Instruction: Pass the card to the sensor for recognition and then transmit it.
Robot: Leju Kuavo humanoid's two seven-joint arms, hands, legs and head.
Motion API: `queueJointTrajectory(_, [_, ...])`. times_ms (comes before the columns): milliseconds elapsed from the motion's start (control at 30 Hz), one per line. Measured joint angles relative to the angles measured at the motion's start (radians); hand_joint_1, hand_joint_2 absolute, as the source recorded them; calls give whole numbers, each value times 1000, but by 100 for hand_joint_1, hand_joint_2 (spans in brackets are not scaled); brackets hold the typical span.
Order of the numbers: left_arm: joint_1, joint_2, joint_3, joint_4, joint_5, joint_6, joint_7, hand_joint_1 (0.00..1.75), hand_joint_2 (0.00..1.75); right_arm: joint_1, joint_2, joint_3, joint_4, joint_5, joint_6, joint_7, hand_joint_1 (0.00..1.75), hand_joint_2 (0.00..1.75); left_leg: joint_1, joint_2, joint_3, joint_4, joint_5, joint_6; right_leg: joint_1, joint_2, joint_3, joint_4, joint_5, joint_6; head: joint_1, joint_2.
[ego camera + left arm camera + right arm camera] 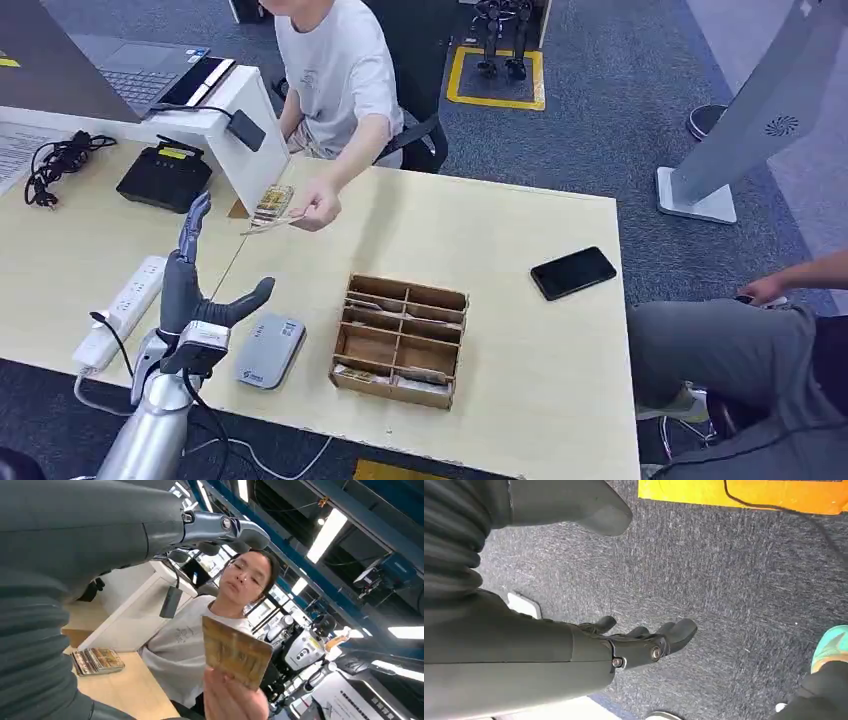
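Gold on its face, the card [272,222] sits just left of centre in the upper half of my head view, pinched in a person's hand [318,208] over the wooden table [500,230]. My left hand [197,300] is raised at lower left, fingers [193,225] spread and holding nothing. The grey sensor pad [270,351] lies just right of that hand, and a compartmented wooden box [400,341] sits right of it. A stack of cards [272,200] rests beside the person's hand.

From my left wrist view, the card [235,651] fills the lower centre, tilted, with the person's hand [232,697] gripping it from below. My fingers [220,527] arch across the top of the frame, released, not touching it.

My right wrist view looks at grey carpet; the right hand [634,640] hangs at centre, fingers loosely curled on nothing.

I judge this as the handover, before any scanning. Next I need to close the left fingers on the card's free edge, then carry it down to the sensor pad.
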Motion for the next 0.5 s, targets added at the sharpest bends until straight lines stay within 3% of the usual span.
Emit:
queueJointTrajectory(300, [15, 1, 0, -3, -58, 24, 0, 0, 175, 0, 0, -2, 0, 3, 3, -6, 0, 175, 0, 0, 0, 0, 0, 0, 0, 0, 0, 0, 0, 0, 0, 0])
queueJointTrajectory(400, [21, 9, 0, -2, -161, 116, 10, 0, 175, -2, -1, -2, 2, 15, 3, -12, 0, 175, 0, 0, 0, 0, 0, 0, 0, 0, 0, 0, 0, 0, 0, 0])
queueJointTrajectory(500, [20, 36, 0, 13, -410, 284, 52, 0, 175, -5, -2, -2, 2, 30, 5, -11, 0, 175, 0, 0, 0, 0, 0, 0, 0, 0, 0, 0, 0, 0, 0, 0])
